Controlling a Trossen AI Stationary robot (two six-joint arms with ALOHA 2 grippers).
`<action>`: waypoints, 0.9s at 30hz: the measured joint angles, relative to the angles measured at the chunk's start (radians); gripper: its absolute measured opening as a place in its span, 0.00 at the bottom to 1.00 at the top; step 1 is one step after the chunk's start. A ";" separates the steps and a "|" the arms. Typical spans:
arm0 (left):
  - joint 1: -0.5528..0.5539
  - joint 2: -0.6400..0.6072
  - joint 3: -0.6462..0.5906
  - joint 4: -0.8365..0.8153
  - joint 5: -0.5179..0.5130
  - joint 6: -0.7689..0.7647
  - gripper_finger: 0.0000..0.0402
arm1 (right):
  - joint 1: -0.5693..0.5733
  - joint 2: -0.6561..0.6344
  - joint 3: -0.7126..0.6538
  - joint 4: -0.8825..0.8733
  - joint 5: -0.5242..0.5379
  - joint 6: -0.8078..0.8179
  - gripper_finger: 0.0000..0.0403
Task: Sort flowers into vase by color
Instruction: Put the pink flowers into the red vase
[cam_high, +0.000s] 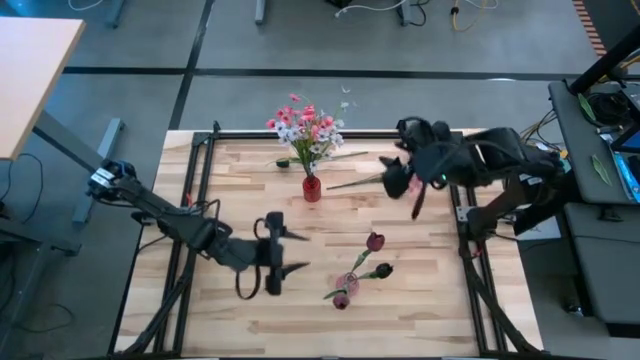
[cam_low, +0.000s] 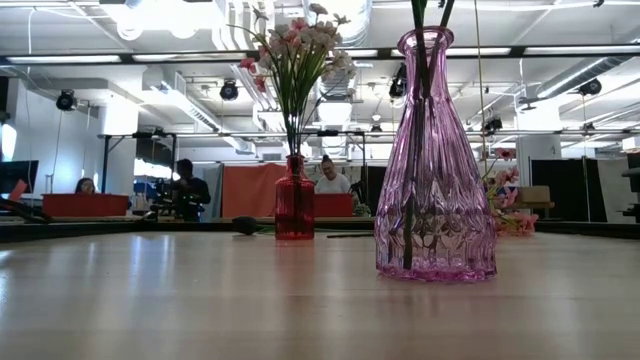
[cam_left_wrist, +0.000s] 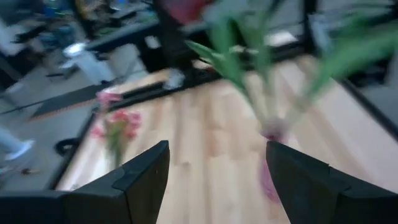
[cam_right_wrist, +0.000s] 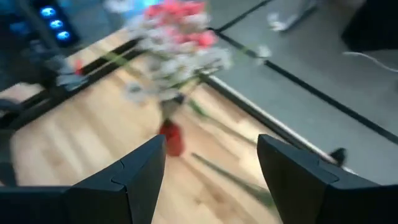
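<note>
Two vases stand on the pale wooden slat table (cam_high: 230, 320). A small red vase (cam_high: 312, 188) near the far edge holds a bunch of pink and white flowers (cam_high: 306, 127). A faceted, ribbed pink glass vase (cam_high: 345, 291), narrow-necked, holds dark red buds (cam_high: 375, 241) on thin green stems. The left gripper (cam_high: 291, 250) hangs beside the pink vase, fingers spread wide and empty. The right gripper (cam_high: 403, 186) hovers high above the table, to the right of the red vase, jaws parted, holding nothing. Two loose green stems lie between them. No writing is legible.
</note>
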 joint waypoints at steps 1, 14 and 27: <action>0.021 0.005 0.001 0.007 -0.008 0.004 0.62 | -0.021 -0.001 -0.004 0.002 0.005 -0.010 0.61; 0.238 0.238 -0.004 0.229 0.106 0.184 0.62 | -0.071 -0.005 -0.117 0.003 0.035 -0.094 0.61; 0.140 0.127 -0.009 0.052 -0.049 0.132 0.62 | -0.335 -0.069 -0.408 0.063 -0.142 -0.329 0.55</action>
